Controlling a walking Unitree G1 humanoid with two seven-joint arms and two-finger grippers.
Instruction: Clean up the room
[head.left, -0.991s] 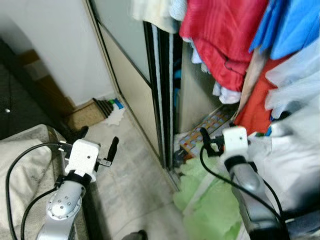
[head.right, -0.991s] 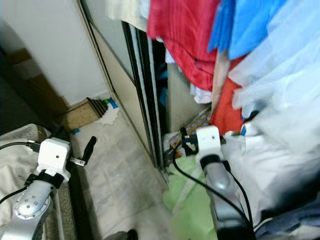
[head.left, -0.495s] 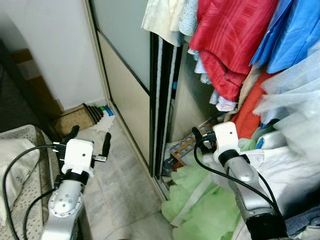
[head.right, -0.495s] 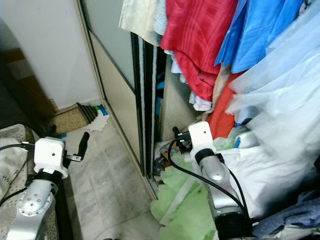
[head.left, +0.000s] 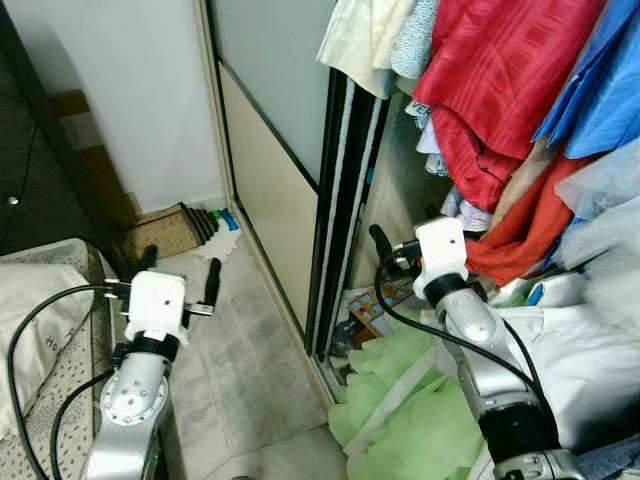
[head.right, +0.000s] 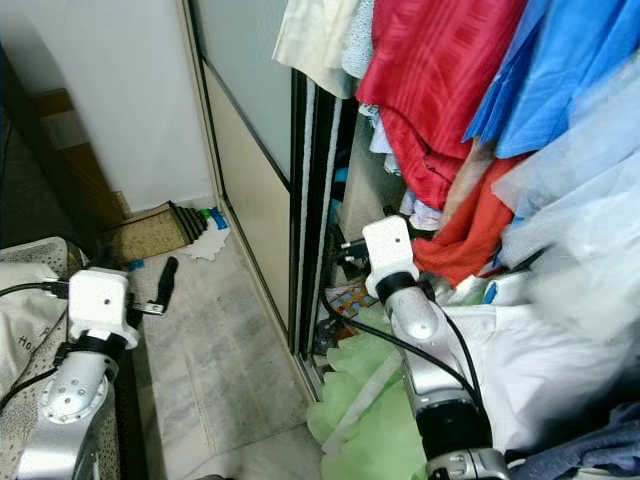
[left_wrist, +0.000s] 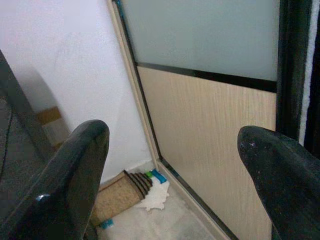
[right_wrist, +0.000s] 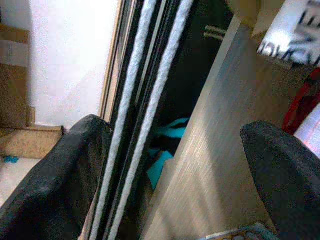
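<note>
A sliding wardrobe door (head.left: 270, 170) of frosted glass over pale wood stands partly open. To its right a crowd of hanging clothes (head.left: 500, 90), red, blue and cream, spills out of the opening. Below them, on the tiled floor (head.left: 250, 370) at the door track, lies a heap of light green fabric (head.left: 410, 410) with white cloth (head.left: 560, 350) just beside it. This pile looks like the thing to tidy. It should be soft, light and floppy, so I would pinch a bunched fold near its top, not a thin edge that could slip free.

The right pincer (head.left: 385, 250) is raised at the wardrobe gap, above the green heap, fingers spread and empty. The left pincer (head.left: 180, 275) hovers over the floor beside a beige cushion (head.left: 40, 300), also spread wide and holding nothing. Far off in the corner sits a ribbed brown mat (head.left: 175, 228) with crumpled white paper (head.left: 222, 238) touching it.
</note>
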